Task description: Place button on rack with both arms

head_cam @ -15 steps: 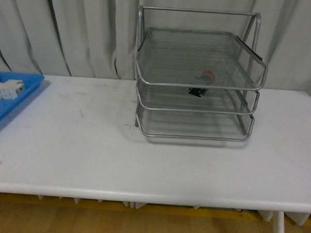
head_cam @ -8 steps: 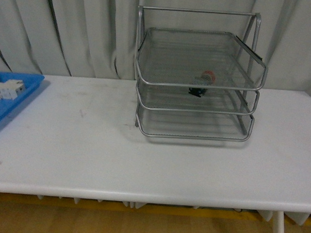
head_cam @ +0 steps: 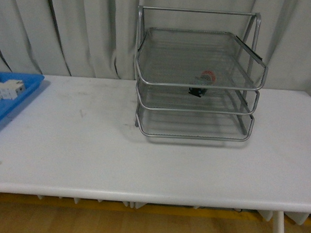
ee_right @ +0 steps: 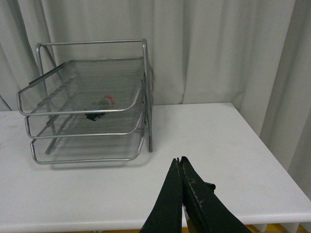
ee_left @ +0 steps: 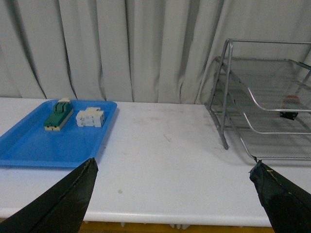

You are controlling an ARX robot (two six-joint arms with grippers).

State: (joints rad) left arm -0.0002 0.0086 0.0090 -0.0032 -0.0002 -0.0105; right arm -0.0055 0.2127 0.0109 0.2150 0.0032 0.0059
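A white table [head_cam: 92,144] stood before pale curtains [head_cam: 71,30]. The button [head_cam: 202,83] lay in the rack [head_cam: 198,72], middle tier. Left gripper [ee_left: 175,194] gaped wide, empty; right gripper [ee_right: 180,167] was closed, empty

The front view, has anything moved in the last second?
Nothing has visibly moved. The button still lies in the rack, seen through the mesh; its exact tier is unclear. The blue tray with the white block stays at the table's left edge. Neither arm shows there.
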